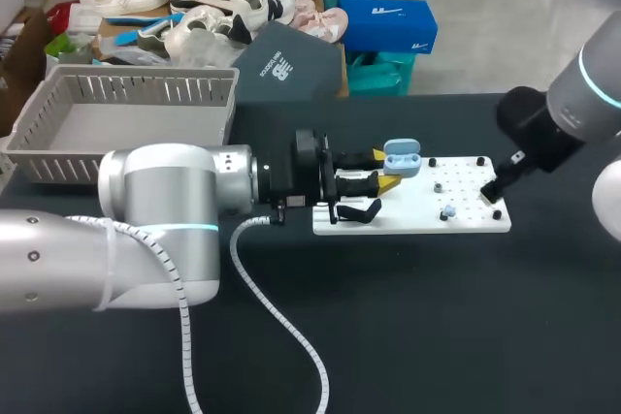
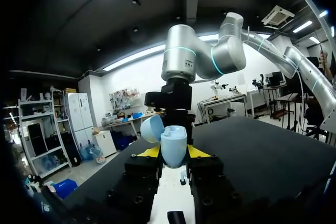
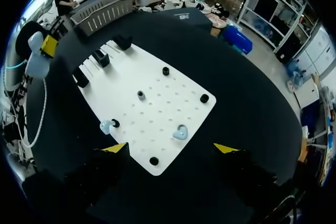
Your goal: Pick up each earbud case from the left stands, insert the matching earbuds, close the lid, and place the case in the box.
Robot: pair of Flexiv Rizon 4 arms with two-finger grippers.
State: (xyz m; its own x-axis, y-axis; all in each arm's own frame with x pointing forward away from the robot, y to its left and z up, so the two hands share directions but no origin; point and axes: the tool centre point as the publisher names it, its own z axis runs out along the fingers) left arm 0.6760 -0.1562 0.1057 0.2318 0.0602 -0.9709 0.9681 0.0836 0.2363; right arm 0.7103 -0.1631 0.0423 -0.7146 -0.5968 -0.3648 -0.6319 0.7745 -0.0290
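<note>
Earbud case (image 2: 173,145), pale blue with its lid hanging open, is sitting pinched between the yellow tips of the left tool (image 2: 174,153), which is holding it above the left part of the white board (image 3: 157,108), just right of the black stands (image 3: 100,56). The right tool (image 3: 171,148) is hovering with its fingers spread wide over the board's right end, gripping nothing. Two pale blue earbuds (image 3: 181,132) are resting on the board: one is lying just ahead of the right tool, the other (image 3: 106,126) is sitting further left beside a peg. Nothing is showing inside the case, and its cavity is facing the head camera.

By my reading, the work is standing at the insertion step, with the case lifted and opened and the earbuds not yet picked. The next move is calling for the right tool to drop onto the nearer earbud, pinch it and carry it left to the case. The grey basket (image 1: 146,89) is waiting at the far left of the bench (image 1: 437,336).
</note>
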